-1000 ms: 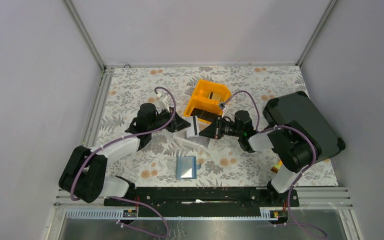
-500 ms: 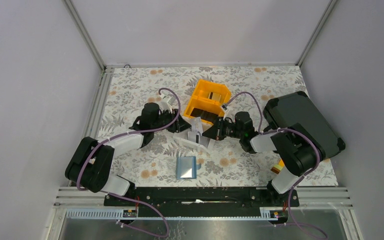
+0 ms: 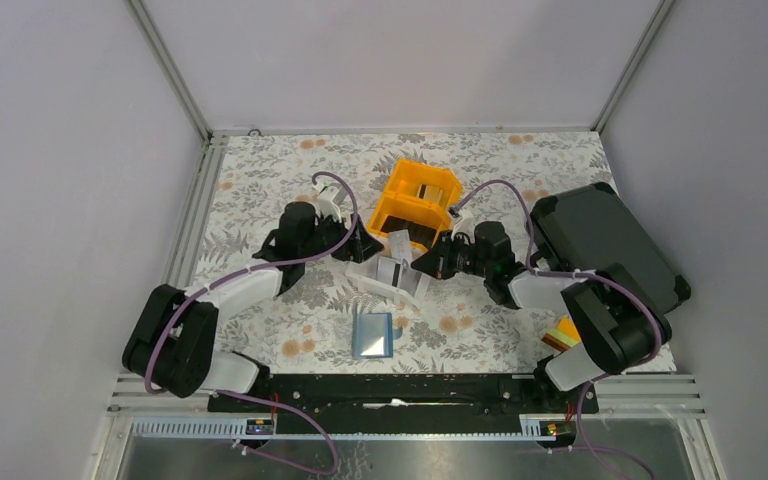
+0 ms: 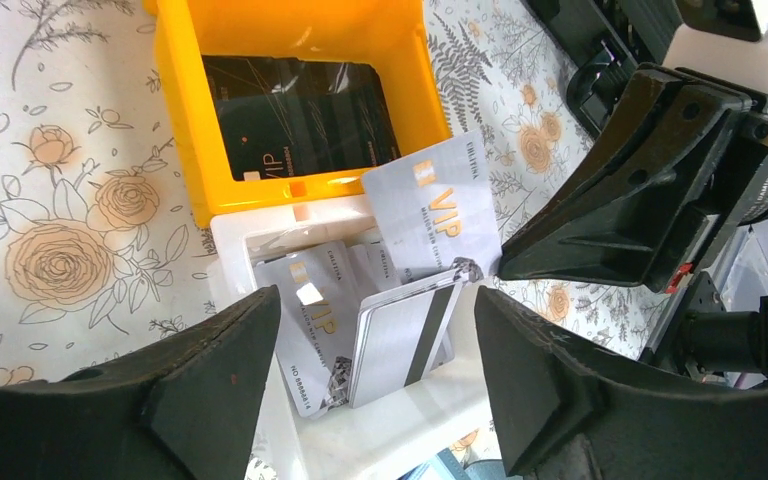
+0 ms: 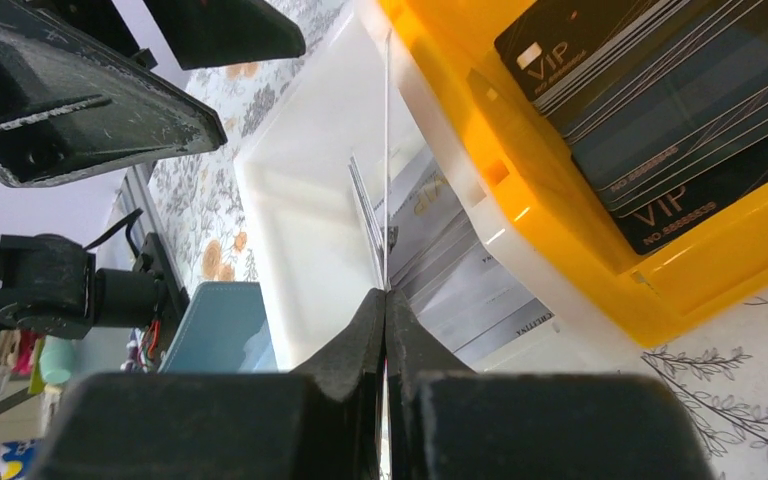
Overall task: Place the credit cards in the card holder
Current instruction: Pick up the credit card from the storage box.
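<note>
Where the two arms meet over the bins, the right gripper [image 5: 387,303] has its jaws pressed together on the lower corner of one pale card [image 4: 435,215]. The right wrist view shows this card edge-on, as a thin upright line between the fingers. The card is held tilted, lifted above the white bin [image 4: 230,235] and overlapping the near wall of the orange bin [image 4: 175,120].

The left gripper [image 4: 375,315] hangs directly above the white bin with its jaws spread wide and nothing between them.

More loose cards [image 4: 310,310] lie in the white bin, some face up and one stack showing a dark stripe. A layer of dark cards [image 4: 300,110] fills the floor of the orange bin, which touches the white bin on its far side.

The card holder [image 3: 372,334] lies flat on the flowered table [image 3: 260,170], nearer the arm bases than the white bin and well apart from both grippers. Whether it is open or folded cannot be told. A large black case [image 3: 610,240] sits at the right edge of the table.
</note>
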Available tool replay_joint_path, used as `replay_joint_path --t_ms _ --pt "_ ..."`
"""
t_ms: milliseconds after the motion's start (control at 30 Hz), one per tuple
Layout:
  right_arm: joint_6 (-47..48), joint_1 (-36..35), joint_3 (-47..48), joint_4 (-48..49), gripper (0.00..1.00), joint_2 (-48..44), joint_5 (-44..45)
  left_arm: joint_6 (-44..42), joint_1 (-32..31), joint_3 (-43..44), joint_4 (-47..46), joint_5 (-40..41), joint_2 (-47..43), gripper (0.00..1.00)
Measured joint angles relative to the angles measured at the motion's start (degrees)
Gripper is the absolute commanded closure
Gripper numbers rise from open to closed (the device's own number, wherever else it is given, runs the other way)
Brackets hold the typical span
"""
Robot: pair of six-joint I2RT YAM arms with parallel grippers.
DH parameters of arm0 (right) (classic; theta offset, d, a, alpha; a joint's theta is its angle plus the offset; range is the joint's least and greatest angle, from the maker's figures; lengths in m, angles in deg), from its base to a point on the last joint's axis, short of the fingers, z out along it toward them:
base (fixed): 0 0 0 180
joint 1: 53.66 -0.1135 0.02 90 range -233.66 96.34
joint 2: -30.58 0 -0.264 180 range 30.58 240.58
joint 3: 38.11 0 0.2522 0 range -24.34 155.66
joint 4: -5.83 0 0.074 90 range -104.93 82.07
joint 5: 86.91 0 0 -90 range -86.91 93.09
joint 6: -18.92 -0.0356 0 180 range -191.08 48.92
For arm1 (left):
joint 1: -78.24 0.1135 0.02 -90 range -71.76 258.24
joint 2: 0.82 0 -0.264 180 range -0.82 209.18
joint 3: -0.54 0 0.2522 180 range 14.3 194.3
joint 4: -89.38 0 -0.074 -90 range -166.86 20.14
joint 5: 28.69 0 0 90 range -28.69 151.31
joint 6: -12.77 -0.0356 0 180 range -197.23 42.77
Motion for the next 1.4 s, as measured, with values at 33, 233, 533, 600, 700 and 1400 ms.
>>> replay_joint_path --t_ms 33,233,533,600,700,1400 --pt "0.6 0.0 0.0 -1.1 1.0 -1.2 0.5 0.1 0.0 0.1 0.3 0.2 -0.5 0.25" --pt "4.3 0.0 0.3 -6.3 1.0 -7.0 3.2 0.8 0.0 1.0 1.5 0.9 -3.9 0.22" --pt "6.6 0.0 0.6 -11.6 1.0 -12.0 4.6 3.2 0.0 1.2 2.2 1.0 -8.9 0.2" --pt "6.7 0.0 0.6 -12.2 1.0 -13.4 4.7 3.7 0.0 1.2 2.2 1.0 -9.5 0.2" --pt "7.0 0.0 0.6 -13.0 1.0 -15.7 4.9 4.5 0.0 1.2 2.7 1.0 -10.4 0.2" --pt "-0.6 -2.6 3.3 -9.6 1.0 -21.4 -5.9 18.7 -1.0 -0.6 -8.7 -8.3 -12.1 0.43"
